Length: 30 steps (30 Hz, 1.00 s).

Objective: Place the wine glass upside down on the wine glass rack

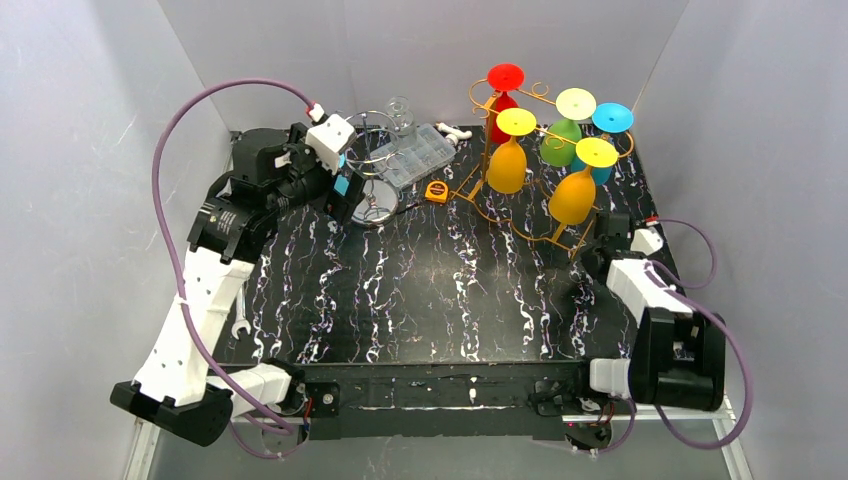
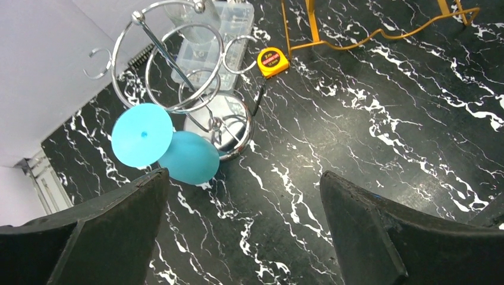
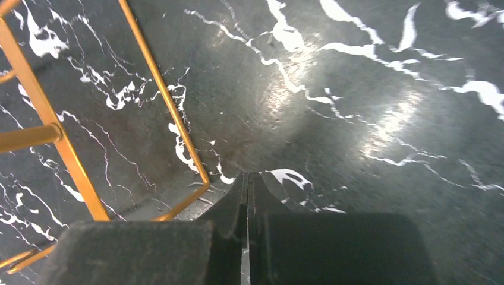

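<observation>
Wine glass (image 2: 189, 157), smooth cyan plastic, foot disc uppermost, tucked against chrome rack (image 2: 232, 116) of looping mirror-bright wire; hung or leaning, impossible to tell. Left fingers (image 2: 107, 231) spread wide just short of that rack, gripping nothing: placing seemingly finished, straight retreat called for next. Right fingers (image 3: 235, 205) pressed together, empty, well apart from that rack.

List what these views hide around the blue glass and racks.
- Top view: left arm covers most of the blue glass.
- Left wrist view: foot hides its stem; hanging on the silver rack or lying down, unclear.
- Right wrist view: left edge cuts off the gold rack.
</observation>
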Tool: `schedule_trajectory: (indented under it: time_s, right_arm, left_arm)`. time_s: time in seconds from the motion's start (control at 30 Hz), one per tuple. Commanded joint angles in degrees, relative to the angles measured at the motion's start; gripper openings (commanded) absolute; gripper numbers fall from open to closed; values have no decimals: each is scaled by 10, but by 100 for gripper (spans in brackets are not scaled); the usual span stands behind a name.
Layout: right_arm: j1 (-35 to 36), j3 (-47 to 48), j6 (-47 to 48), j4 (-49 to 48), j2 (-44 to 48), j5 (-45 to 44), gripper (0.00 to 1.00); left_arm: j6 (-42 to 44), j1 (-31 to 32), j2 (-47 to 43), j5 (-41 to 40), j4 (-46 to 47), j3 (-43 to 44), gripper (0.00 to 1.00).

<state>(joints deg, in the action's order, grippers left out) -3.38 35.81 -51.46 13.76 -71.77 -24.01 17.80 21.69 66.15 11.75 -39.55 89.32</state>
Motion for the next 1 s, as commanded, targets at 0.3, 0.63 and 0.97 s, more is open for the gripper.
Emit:
schedule_trajectory:
  time_s: [0.3, 0.63, 0.97]
  right_arm:
    - [-61, -43, -38, -228, -75, 169, 1]
    - [-92, -54, -55, -297, -113, 251, 1]
    - [-37, -56, -52, -281, -123, 261, 1]
  left_arm:
    - [-10, -6, -17, -6, -16, -9, 98]
    - [-7, -6, -3, 0, -18, -1, 98]
    - [-7, -6, -1, -1, -18, -7, 98]
